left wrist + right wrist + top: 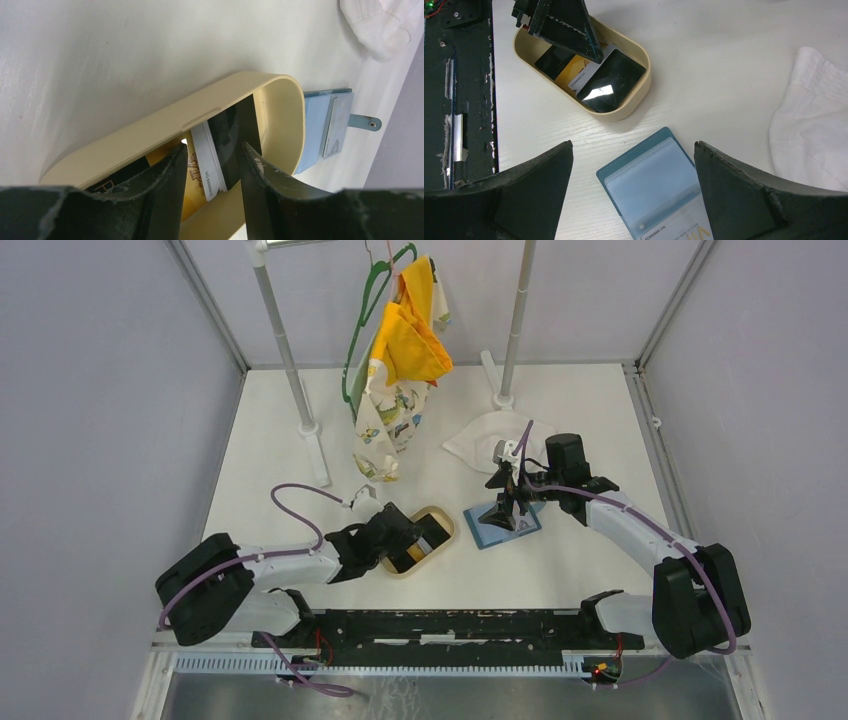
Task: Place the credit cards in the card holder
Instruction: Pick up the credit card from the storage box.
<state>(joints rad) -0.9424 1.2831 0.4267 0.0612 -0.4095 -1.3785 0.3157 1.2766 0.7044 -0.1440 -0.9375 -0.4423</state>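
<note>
Tray (634,107), tan and oval, one, stands on the counter (724,50) just left of the one blue card holder (649,185). In it lie two black credit cards (616,80), the second partly under the left tool (214,155), plus one gold card (574,67) and one white card (583,80). The left tool's fingers straddle a black card and the white one; whether they grip cannot be told. The holder lies open with one pale card (679,231) sleeved. The right tool (632,150) hangs above it, spread wide and empty.
</note>
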